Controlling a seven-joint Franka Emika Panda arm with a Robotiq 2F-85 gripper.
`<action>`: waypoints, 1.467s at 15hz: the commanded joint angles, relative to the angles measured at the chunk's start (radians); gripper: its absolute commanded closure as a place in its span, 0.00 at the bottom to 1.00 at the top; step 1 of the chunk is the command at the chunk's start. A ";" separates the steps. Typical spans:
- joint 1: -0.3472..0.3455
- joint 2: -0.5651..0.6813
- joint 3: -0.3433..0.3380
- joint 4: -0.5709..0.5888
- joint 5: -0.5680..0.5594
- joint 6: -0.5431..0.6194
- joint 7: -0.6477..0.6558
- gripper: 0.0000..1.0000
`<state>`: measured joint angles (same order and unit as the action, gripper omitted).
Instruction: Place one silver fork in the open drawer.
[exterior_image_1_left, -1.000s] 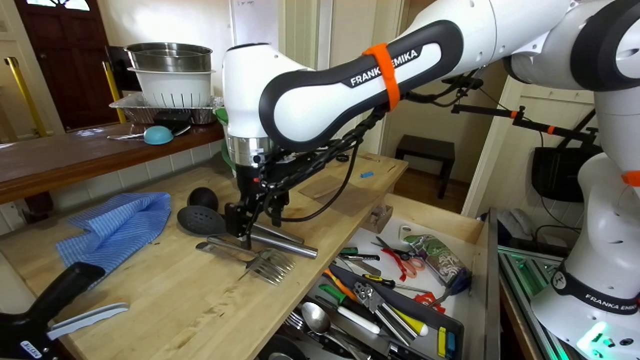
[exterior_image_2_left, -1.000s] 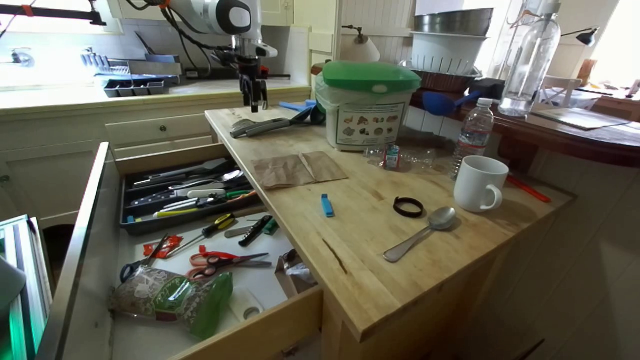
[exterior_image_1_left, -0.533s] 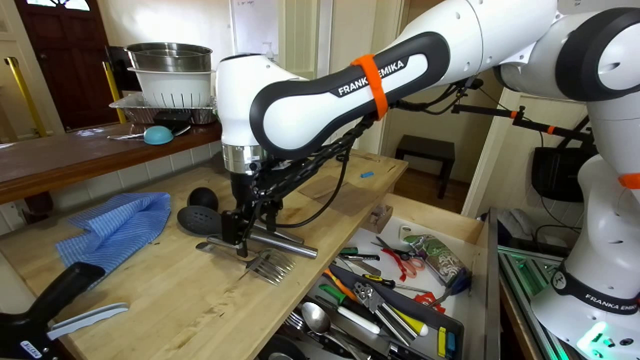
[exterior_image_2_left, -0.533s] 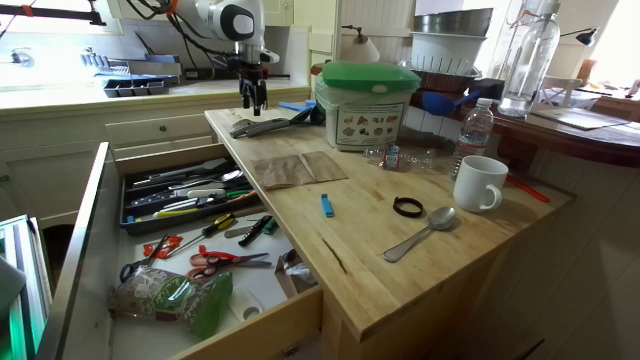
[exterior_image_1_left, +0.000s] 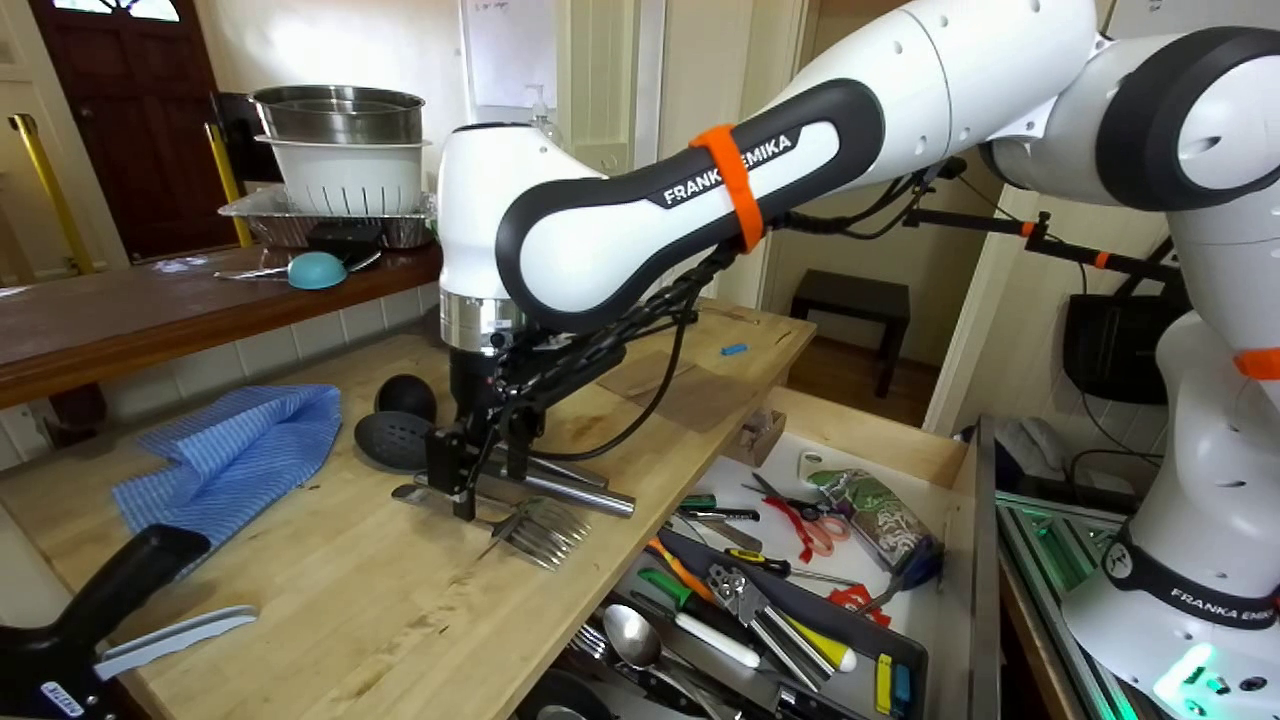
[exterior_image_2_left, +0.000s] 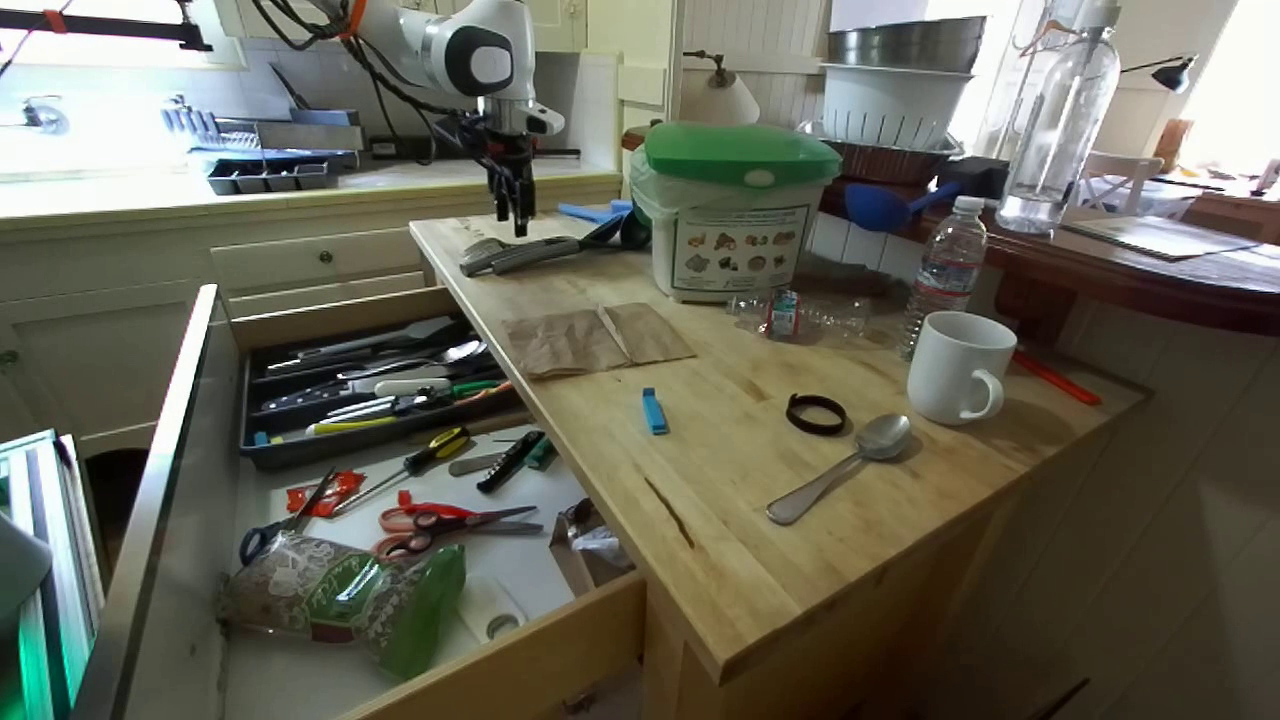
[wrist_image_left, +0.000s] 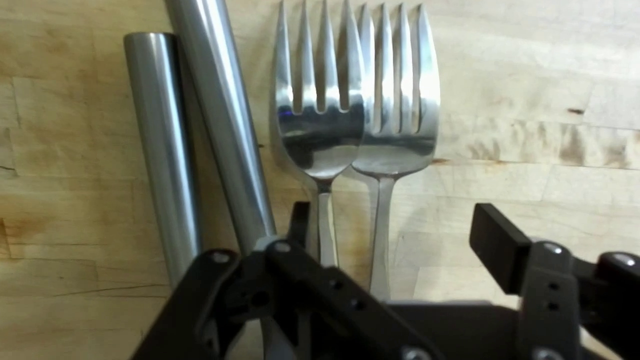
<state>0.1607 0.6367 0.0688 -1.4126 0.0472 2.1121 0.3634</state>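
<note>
On the countertop (exterior_image_1_left: 370, 600): two silver forks (wrist_image_left: 322, 142); one mug (exterior_image_2_left: 955, 365); one cloth (exterior_image_1_left: 250, 440)

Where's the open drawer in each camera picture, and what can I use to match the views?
In an exterior view: the drawer, bottom, right of center.
In an exterior view: the drawer, lower left.
In the wrist view: not in it.
Shared landmark: the end effector, over the countertop in all three views.

The drawer (exterior_image_1_left: 985, 560) stands out below one long edge of the worktop (exterior_image_1_left: 330, 620); near that edge two overlapping forks (wrist_image_left: 320, 135) lie beside two utensil handles (wrist_image_left: 225, 115), the cloth (exterior_image_1_left: 245, 440) near the opposite edge.
</note>
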 joint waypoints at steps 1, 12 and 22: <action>-0.009 0.037 0.000 0.011 0.034 0.037 -0.046 0.13; -0.026 0.063 -0.018 0.012 0.025 0.023 -0.064 0.07; 0.064 0.082 -0.060 0.037 -0.068 -0.011 0.010 0.63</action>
<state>0.1941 0.6954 0.0335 -1.4009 0.0096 2.1279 0.3298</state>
